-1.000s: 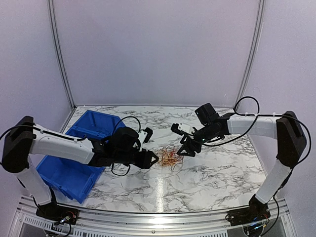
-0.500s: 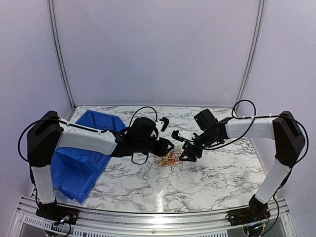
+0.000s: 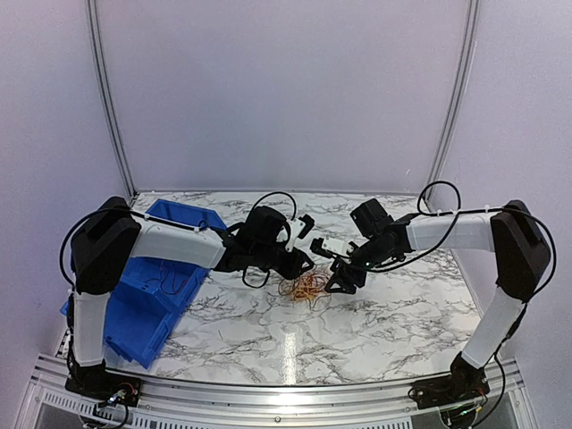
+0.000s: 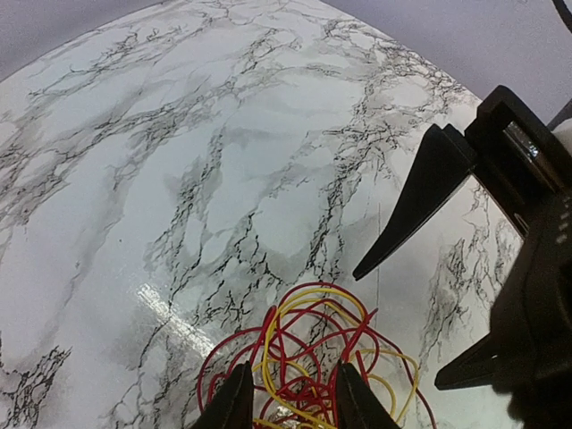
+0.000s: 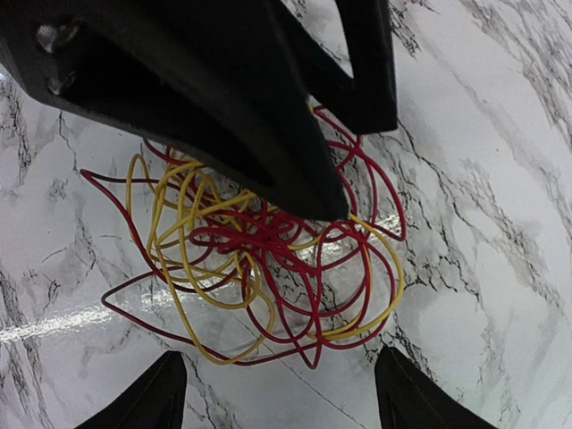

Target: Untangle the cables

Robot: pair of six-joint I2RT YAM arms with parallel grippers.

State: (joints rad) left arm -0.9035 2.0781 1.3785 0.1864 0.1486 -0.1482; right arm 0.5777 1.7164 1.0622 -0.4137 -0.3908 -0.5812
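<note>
The cables lie tangled mid-frame on the bench. The left pincer, narrow, straddles strands at the tangle's upper-left edge. The right pincer, wide, hovers just right of it.

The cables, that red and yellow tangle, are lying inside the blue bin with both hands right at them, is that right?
Not quite. The cables lie on the marble table, to the right of the blue bin, not inside it; the top external view shows this. The left hand and the right hand are indeed right at them.
</note>
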